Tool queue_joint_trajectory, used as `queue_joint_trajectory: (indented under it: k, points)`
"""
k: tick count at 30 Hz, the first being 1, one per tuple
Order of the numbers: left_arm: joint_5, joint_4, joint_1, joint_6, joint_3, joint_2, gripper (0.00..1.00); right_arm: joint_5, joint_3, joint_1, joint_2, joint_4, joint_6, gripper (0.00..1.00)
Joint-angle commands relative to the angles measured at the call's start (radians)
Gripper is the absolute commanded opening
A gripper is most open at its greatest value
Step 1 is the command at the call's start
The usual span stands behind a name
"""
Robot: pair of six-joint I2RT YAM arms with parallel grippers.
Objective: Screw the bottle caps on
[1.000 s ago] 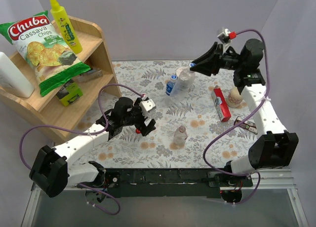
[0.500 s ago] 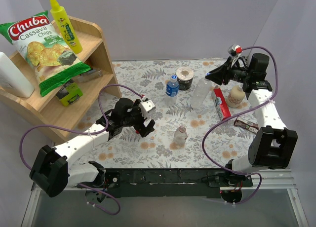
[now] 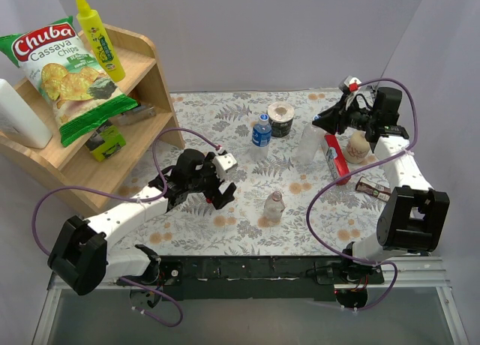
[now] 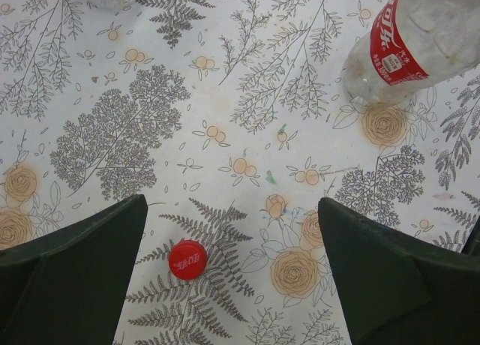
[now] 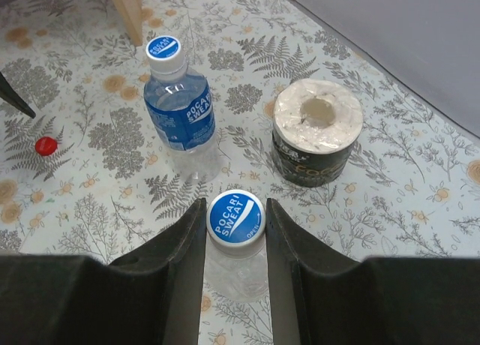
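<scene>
Right fingers pinch a blue cap; left fingers stand spread wide over a red cap.

The right gripper has both fingers pressed against the sides of the blue cap, which sits on the neck of a clear bottle directly beneath it. Just beyond stand a blue-labelled bottle wearing the second blue cap and, beside it, a dark roll. The left gripper holds nothing. The red cap lies on the floral table between its fingers, nearer the left one and touching neither. Further out at the upper right of the left wrist view is a red-labelled bottle. In the top view its neck looks uncapped.
</scene>
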Motion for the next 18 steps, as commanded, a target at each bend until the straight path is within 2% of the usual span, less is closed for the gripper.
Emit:
queue_joint_trajectory:
  k: [1,14,18]
  points:
    - [0.011,0.008,0.003,0.013,0.01,0.006,0.98,0.012,-0.01,0.0,0.012,-0.021,-0.043,0.11]
    - [0.018,0.008,0.003,0.013,0.004,0.006,0.98,0.045,-0.027,0.0,0.032,-0.039,-0.043,0.22]
    - [0.018,0.008,0.003,0.015,-0.002,0.002,0.98,0.053,-0.031,0.0,0.033,-0.041,-0.046,0.31]
